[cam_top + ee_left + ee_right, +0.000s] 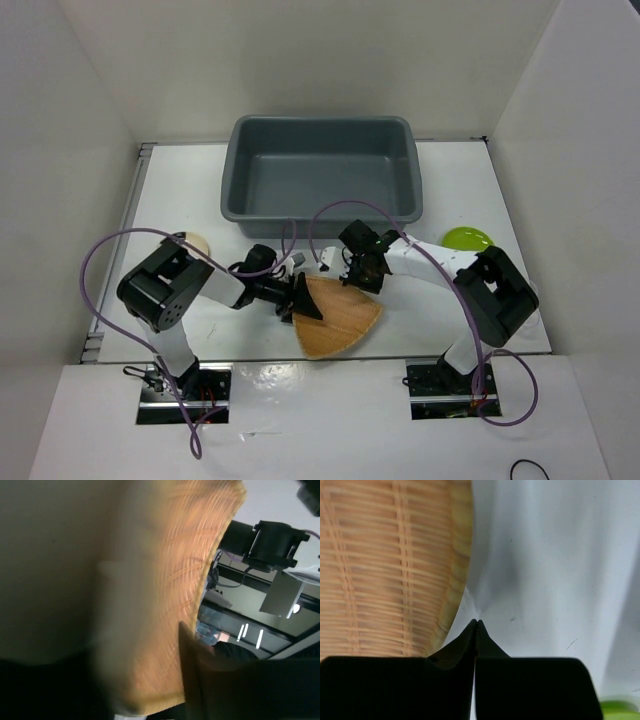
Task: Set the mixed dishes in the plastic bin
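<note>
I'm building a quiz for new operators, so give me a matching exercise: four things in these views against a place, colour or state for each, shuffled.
Things:
1 plastic bin
2 wood-grain plate
3 lime-green dish
4 right pincer

Descriptions:
A shut, fingertips touching
B dark grey, at the far side of the table
C by the right edge
D tan, on the near side

Pairs: 1-B, 2-D, 3-C, 4-A
</note>
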